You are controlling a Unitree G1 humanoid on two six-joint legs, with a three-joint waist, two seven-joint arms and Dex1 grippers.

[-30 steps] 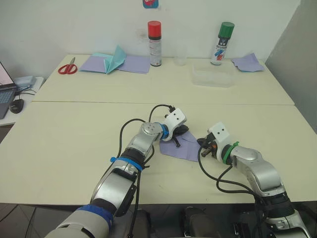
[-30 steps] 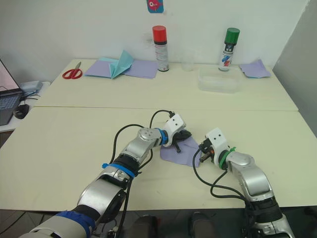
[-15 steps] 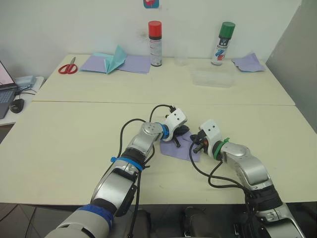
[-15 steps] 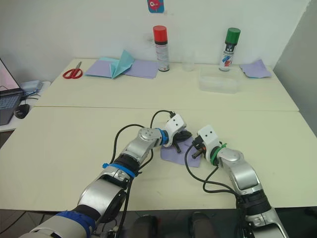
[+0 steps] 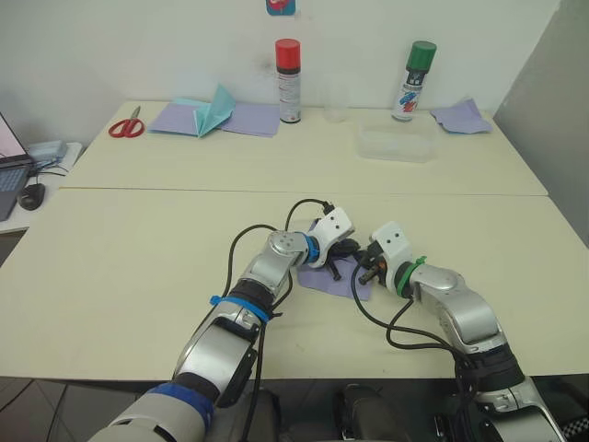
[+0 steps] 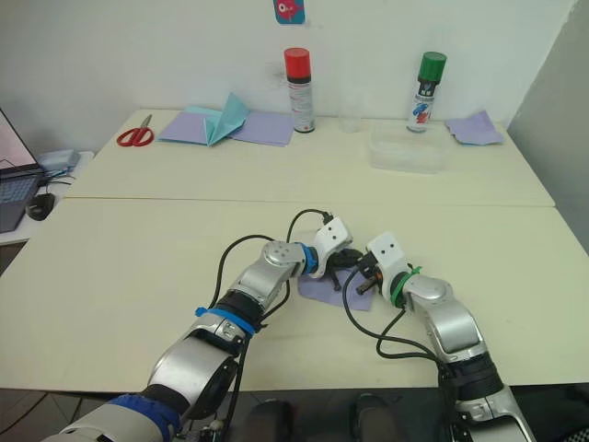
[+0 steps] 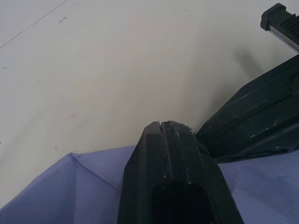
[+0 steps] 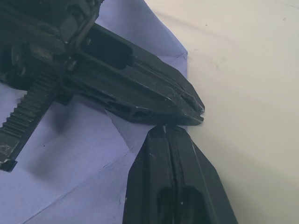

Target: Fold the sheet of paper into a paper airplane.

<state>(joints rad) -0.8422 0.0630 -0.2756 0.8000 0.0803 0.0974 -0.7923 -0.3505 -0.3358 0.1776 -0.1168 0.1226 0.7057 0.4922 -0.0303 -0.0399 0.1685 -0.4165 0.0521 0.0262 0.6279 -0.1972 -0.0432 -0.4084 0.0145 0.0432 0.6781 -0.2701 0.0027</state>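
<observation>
1. The sheet of paper [image 5: 336, 279] lies flat on the near table [image 5: 129, 267], a little right of its middle, with faint creases and one corner folded up in the left wrist view.
2. The left gripper [image 5: 347, 252] rests over the sheet's far right part, its two black fingers pressed together with no gap between them; its tips sit right at the paper's edge.
3. The right gripper [image 5: 363, 270] comes in from the sheet's right side, fingers likewise closed tight against each other, tips at the same edge. In the right wrist view the two grippers' tips meet almost nose to nose, touching or nearly so, over the paper's border. I cannot tell whether either one pinches the paper.
4. One lavender sheet lies under the grippers. On the far table [image 5: 276, 157] two more flat lavender sheets [image 5: 250, 119] lie at the left, with one teal folded paper piece [image 5: 210, 110] standing between them.
5. One rumpled lavender scrap [image 5: 460, 116] lies at the far right.
6. Two spray cans stand against the wall: one red-capped can [image 5: 288, 81] and one green-capped can [image 5: 410, 80].
7. One clear plastic container [image 5: 396, 144] sits in front of the green-capped can, and one pair of red-handled scissors [image 5: 124, 125] lies at the far left.
</observation>
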